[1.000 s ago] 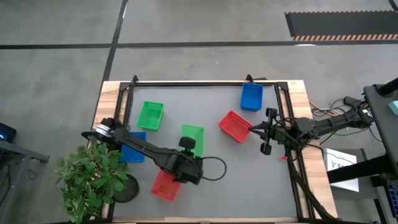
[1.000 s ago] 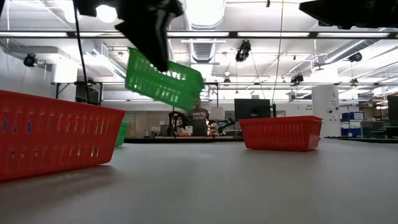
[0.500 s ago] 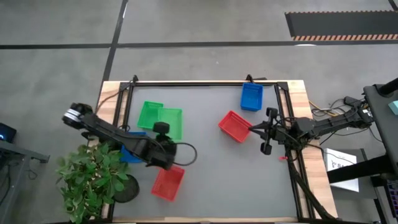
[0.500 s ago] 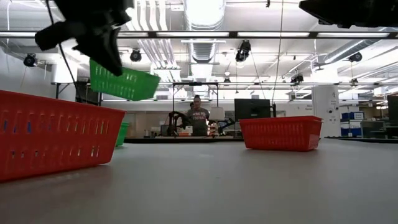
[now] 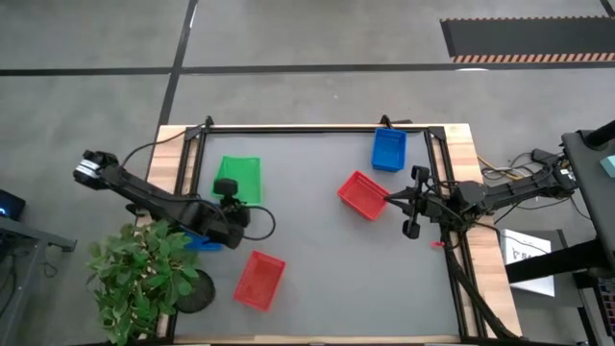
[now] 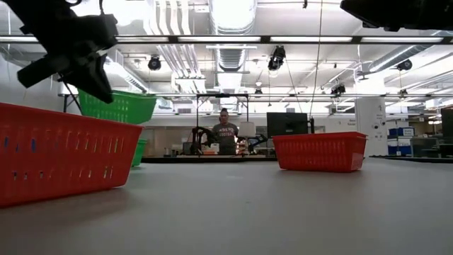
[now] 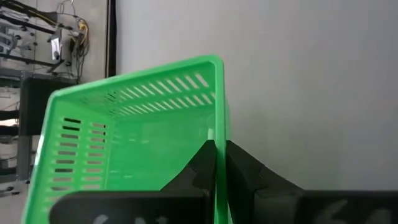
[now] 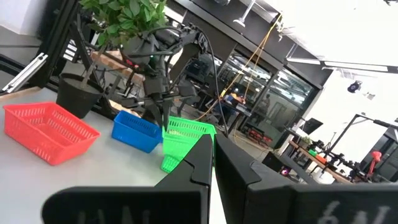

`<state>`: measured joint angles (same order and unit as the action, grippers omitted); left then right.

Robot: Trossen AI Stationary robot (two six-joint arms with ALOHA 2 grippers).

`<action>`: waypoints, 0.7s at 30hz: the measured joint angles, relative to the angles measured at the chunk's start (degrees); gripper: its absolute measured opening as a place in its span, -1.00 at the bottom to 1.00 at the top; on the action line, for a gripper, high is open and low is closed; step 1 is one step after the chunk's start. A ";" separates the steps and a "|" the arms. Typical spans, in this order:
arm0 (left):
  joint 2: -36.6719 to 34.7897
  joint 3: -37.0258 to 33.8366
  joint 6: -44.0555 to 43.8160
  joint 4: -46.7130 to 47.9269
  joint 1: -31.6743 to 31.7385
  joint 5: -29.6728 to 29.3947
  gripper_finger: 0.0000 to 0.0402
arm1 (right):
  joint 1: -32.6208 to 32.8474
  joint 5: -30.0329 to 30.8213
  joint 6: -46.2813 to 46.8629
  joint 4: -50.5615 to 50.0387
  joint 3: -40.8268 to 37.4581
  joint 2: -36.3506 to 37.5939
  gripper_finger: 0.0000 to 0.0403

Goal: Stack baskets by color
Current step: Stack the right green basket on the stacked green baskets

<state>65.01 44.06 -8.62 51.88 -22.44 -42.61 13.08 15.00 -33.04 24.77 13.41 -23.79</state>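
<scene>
I'm holding my left gripper [image 7: 219,155] pinched on the wall of a green basket [image 5: 237,178], lifted near the table's [image 5: 317,279] far left corner. Thin grip: it's risking tilting or slipping while nesting. Right gripper [image 5: 388,200], pressed together, is waiting at the right edge.

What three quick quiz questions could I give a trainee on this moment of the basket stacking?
1. True or false: the left gripper is shut on the wall of a green basket.
2. Which colour is the basket nearest the right gripper? A) blue B) green C) red
3. Fill in: in the high view, beside the table's left edge stands a potted ____.

Key
1. True; in the low view the basket hangs above the table.
2. C; the red basket lies just to the gripper's left in the high view, with the blue basket farther off.
3. plant.
</scene>
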 joint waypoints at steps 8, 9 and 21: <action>-7.20 -2.19 1.54 -0.37 1.68 -0.38 -1.00 | 0.00 0.00 -0.17 0.32 0.02 0.02 -0.96; -7.76 -2.21 1.43 -0.34 2.17 -0.44 -1.00 | 0.00 0.00 -0.21 0.61 0.02 0.01 -0.96; -7.02 -2.49 -11.15 -0.34 8.94 0.27 -1.00 | 0.00 -0.17 -1.16 1.49 0.07 0.02 -0.96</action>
<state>57.99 41.56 -19.77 51.54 -13.49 -42.34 13.08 14.83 -34.20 26.26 13.47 -23.77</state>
